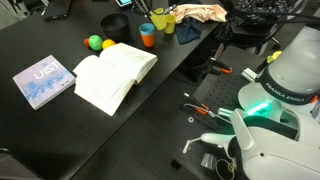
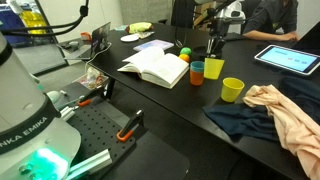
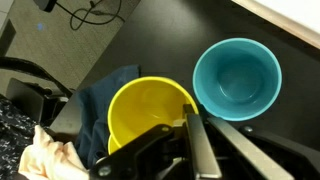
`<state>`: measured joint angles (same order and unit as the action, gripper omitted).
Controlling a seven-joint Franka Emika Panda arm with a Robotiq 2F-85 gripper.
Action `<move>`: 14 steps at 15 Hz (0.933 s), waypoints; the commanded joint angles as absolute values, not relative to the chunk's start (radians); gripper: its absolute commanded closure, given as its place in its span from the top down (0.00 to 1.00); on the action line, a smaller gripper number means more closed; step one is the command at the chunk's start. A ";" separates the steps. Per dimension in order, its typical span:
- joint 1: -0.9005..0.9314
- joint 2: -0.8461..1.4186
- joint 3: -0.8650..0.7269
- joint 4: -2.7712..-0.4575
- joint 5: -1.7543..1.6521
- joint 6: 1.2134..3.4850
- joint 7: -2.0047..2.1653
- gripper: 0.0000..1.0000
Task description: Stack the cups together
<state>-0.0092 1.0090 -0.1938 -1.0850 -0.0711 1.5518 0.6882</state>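
Observation:
Three cups stand on the black table near the open book. The yellow cup shows in both exterior views and at lower centre of the wrist view. The blue cup is beside it. The orange cup sits under the blue one and is out of the wrist view. My gripper hangs over the gap between the yellow and blue cups, fingers together, one tip over the yellow cup's rim. It holds the yellow cup by its rim. It also shows in an exterior view.
An open book lies next to the cups, with a green ball and a yellow ball behind it. A blue book lies further off. Dark and peach cloths lie by the yellow cup. A tablet sits at the back.

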 commanded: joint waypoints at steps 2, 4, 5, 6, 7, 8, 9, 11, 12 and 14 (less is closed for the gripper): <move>0.034 1.012 -0.200 -0.999 -0.130 1.437 0.683 0.07; 0.051 1.015 -0.197 -0.971 -0.149 1.410 0.680 0.08; 0.060 1.015 -0.193 -0.961 -0.153 1.407 0.681 0.08; 0.066 1.017 -0.191 -0.949 -0.157 1.402 0.680 0.08; 0.073 1.018 -0.188 -0.940 -0.161 1.402 0.680 0.07; 0.079 1.019 -0.186 -0.931 -0.161 1.399 0.679 0.07; 0.084 1.021 -0.185 -0.923 -0.162 1.396 0.678 0.07; 0.092 1.019 -0.181 -0.915 -0.160 1.396 0.676 0.07; 0.094 1.019 -0.179 -0.912 -0.156 1.397 0.677 0.07; 0.095 1.019 -0.173 -0.914 -0.149 1.409 0.677 0.07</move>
<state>0.0945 1.0095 -0.1834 -0.9512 -0.1399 1.4308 0.6867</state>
